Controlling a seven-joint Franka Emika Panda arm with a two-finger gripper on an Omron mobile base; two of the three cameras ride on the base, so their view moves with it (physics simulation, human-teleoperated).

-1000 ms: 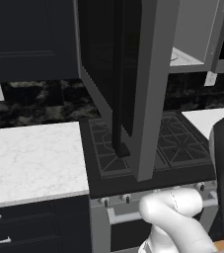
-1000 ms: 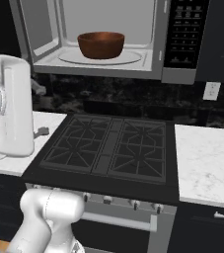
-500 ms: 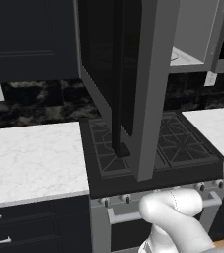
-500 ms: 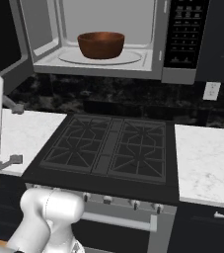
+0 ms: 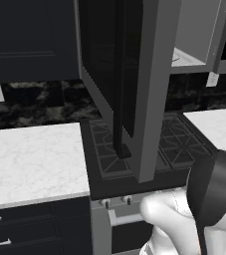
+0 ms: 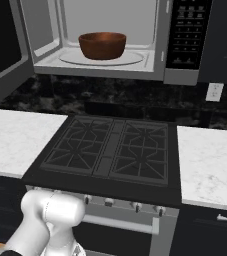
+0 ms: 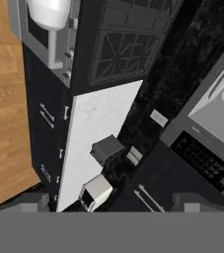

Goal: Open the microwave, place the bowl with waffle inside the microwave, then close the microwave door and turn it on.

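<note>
Presently you have the bowl sitting on the turntable inside the microwave, roughly centred in the pale cavity and clear of the walls. Its contents cannot be seen from the right base view, so I cannot confirm the waffle is in it. The microwave door stands swung wide open over the stove, edge-on to the left base camera, with its dark bar handle hanging down the near face.

Judged from this layout, opening and loading are done; the step in hand is closing the door. Nothing is held, and going by the record rather than the pictures, the fingers stand spread wide apart. The hand view looks along the kitchen at the white counter, the stove front and the corner of the microwave, so the hand appears well away from the door.

Your next move calls for bringing the hand round to the outer face of the open door, near its free edge, and pushing it through its arc until it latches. After that, reach the control panel on the right of the cavity for the start button.

Labels: the control panel shows rows of pale markings, too small to read. No brand name is legible anywhere
</note>
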